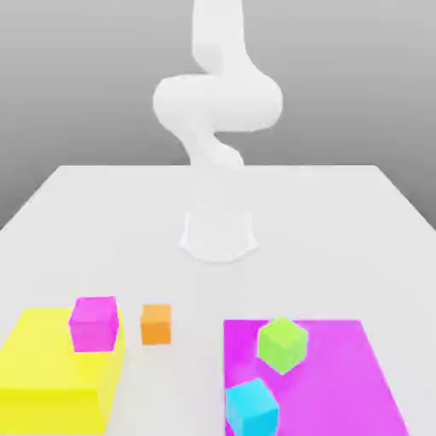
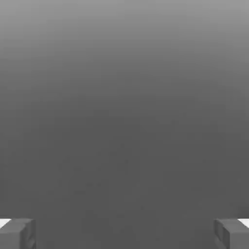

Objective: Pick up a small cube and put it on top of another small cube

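Observation:
The small orange cube (image 1: 156,324) rests on the white table (image 1: 341,221), between a yellow block and a magenta mat near the front. My white arm (image 1: 217,102) rises from its base (image 1: 219,236) at the table's middle and leaves the exterior view at the top. In the hand view my gripper (image 2: 124,233) is open, its two grey fingertips (image 2: 17,233) far apart with nothing between them, facing a plain grey background. No cube appears in the hand view.
A magenta cube (image 1: 94,323) sits on a raised yellow block (image 1: 51,375) at the exterior view's front left. A green cube (image 1: 282,343) and a cyan cube (image 1: 252,407) lie on a flat magenta mat (image 1: 358,375) at the front right.

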Motion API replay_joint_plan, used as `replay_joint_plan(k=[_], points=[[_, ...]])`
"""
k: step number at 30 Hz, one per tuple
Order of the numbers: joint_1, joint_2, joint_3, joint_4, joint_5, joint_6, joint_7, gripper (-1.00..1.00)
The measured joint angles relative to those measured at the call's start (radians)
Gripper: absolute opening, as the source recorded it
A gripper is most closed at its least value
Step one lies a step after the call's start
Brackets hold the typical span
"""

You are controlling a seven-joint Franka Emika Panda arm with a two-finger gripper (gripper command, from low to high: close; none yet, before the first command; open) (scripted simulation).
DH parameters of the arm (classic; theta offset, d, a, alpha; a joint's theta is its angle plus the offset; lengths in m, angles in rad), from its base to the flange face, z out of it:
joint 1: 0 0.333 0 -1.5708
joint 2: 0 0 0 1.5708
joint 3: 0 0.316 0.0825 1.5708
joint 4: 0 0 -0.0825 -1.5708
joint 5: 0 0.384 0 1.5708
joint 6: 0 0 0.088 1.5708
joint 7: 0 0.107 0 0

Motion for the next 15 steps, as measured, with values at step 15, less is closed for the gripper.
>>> replay_joint_plan(k=[15], points=[[-0.087,0.463,-0.182,-0.498,-0.092,0.406,-0.222,0.0]])
